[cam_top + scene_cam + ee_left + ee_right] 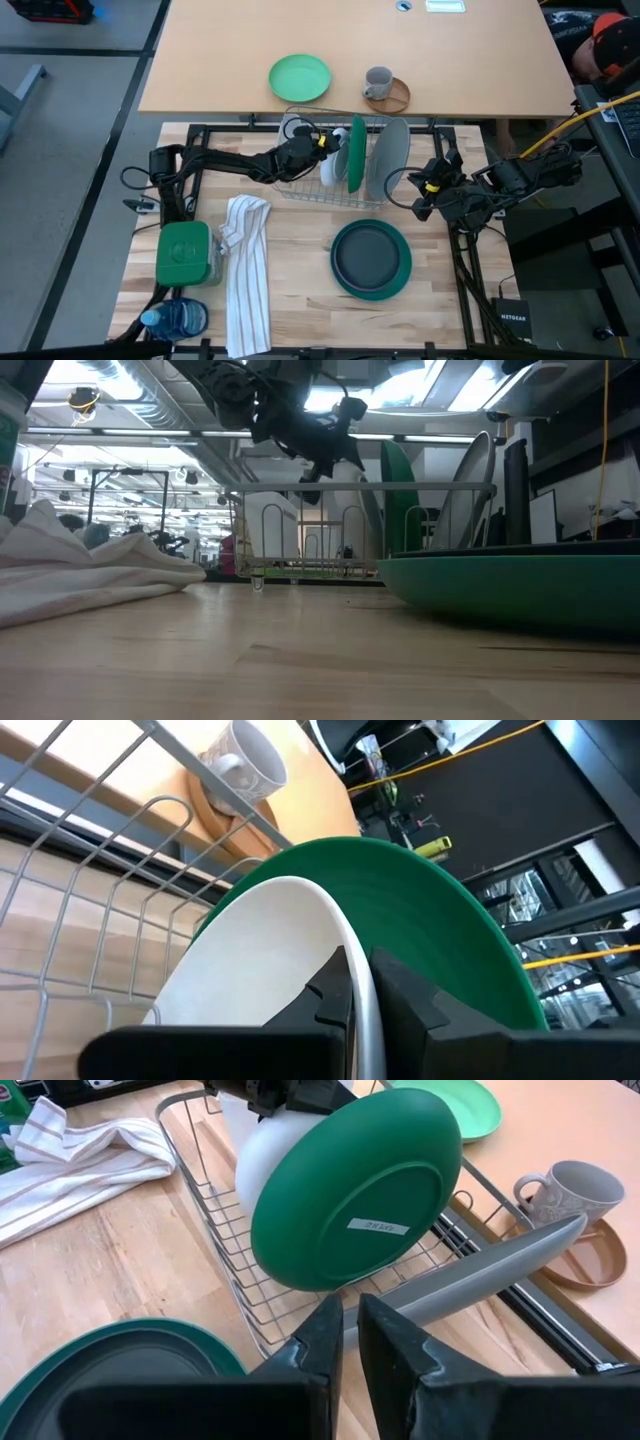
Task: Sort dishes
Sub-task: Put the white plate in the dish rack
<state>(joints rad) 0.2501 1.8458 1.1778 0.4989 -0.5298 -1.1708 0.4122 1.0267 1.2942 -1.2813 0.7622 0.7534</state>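
A wire dish rack [300,192] holds three plates standing on edge: a white plate [333,168], a dark green plate [356,155] and a light grey plate [390,160], which leans toward the table's right. My left gripper [365,985] reaches in from the left and is shut on the white plate [260,960], with the green plate [430,910] just behind it. My right gripper [350,1320] stands at the rack's right near corner, nearly closed and empty, just right of the grey plate [480,1270]. A charcoal plate [368,255] lies in a teal-green plate [402,278] on the table. My left gripper pinches the white plate's upper rim [362,1020] between its two fingers, one finger on each face. It comes nearly level from the table's left. The plate stands on edge in the rack. My right gripper has nothing in the narrow gap between its fingers, which slant down from the table's right. The fingers stand clear of the grey plate. The plate leans, with its lower edge in the rack.
A striped towel [245,270], a green box [183,252] and a blue bottle [175,320] lie at the near left. On the far table are a pale green plate [299,77] and a grey mug [377,83] on a brown saucer.
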